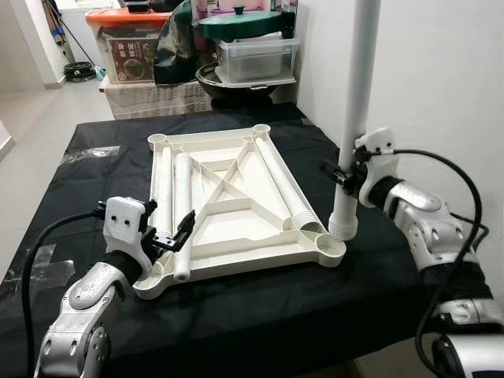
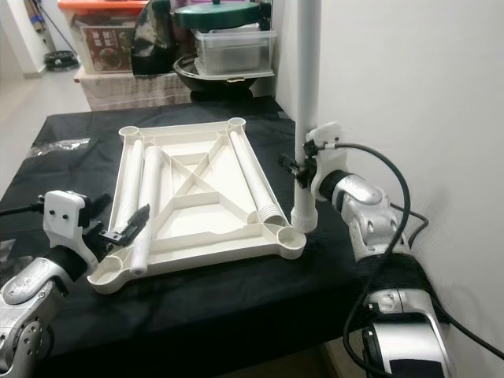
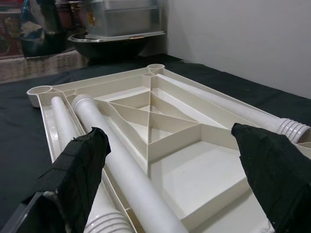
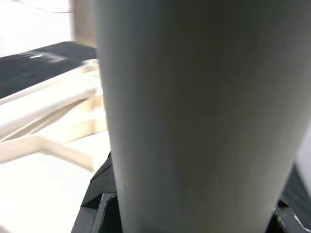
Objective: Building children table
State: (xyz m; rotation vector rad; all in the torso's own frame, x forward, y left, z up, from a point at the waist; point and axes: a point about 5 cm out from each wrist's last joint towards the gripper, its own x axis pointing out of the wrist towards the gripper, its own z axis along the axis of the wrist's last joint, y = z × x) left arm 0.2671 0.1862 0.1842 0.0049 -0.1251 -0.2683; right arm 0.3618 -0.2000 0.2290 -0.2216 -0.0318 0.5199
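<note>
Nearest me, the left gripper hovered with its fingers spread wide over the near-left part of the upturned table top, straddling the end of a loose leg that lay along the ribbed underside without clasping it. Another loose leg lay just beside it toward the left rim, and a third, threaded end toward me, rested along the right side. The whole top sat flat on the black-covered bench.

At the near-right corner, the right gripper was clamped around the upright leg, whose foot hung just beside the corner socket, not yet in it. From the wrist camera the leg blocked nearly everything, so I could not see the socket.

To do this step well, I judged I should bring that leg plumb over the socket, press down gently and twist in small bites, regripping low so the top would not skid on the cloth. The left gripper could steady the frame's near edge.

Beyond the bench stood storage boxes and stacked cookware.
</note>
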